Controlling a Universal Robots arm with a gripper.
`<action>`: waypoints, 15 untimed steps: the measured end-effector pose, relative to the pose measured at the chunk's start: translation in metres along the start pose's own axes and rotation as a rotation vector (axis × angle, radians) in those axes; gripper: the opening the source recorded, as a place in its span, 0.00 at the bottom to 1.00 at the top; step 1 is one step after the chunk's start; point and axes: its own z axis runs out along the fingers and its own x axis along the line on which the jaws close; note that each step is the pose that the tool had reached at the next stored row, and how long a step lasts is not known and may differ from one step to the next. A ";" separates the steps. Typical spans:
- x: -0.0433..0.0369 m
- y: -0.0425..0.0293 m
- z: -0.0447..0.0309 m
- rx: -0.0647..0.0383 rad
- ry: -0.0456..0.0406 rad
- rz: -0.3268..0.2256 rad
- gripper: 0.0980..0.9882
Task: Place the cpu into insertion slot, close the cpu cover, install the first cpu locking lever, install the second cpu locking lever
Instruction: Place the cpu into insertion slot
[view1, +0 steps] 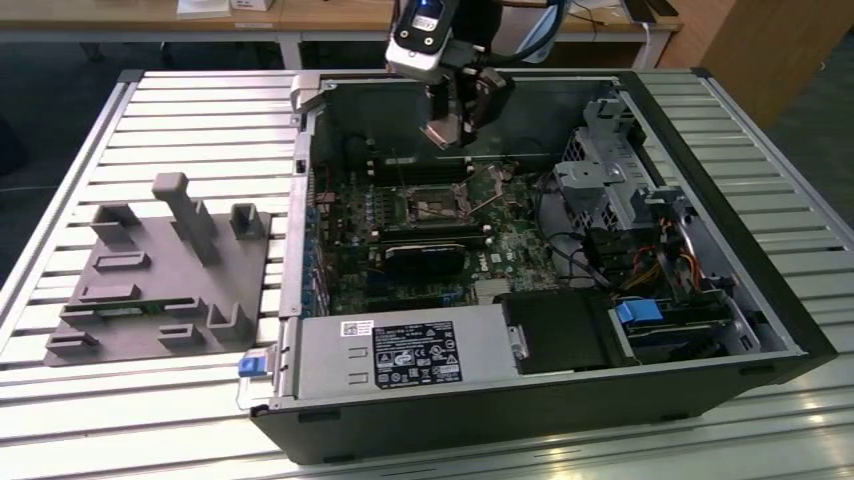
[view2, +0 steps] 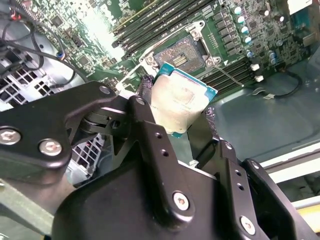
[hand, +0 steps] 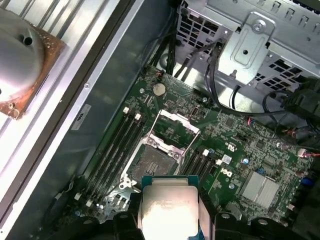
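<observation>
jaws: clamped on one cpu (view2: 181, 102) | near one insertion slot (view2: 181, 57), uncovered | one cpu cover (hand: 176, 121) open

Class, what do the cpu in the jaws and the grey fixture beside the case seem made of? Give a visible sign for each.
The cpu: metal lid, likely; its silver-beige face has a dull sheen, over a teal-edged board. The grey fixture: probably plastic; matte, uniform grey, blocky moulded-looking shapes.
</observation>
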 end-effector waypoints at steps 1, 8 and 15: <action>0.0000 0.0000 0.0004 0.000 -0.0009 0.011 0.49; 0.0003 -0.0001 0.0039 -0.001 -0.0080 0.097 0.49; 0.0004 -0.0004 0.0075 -0.003 -0.0166 0.199 0.49</action>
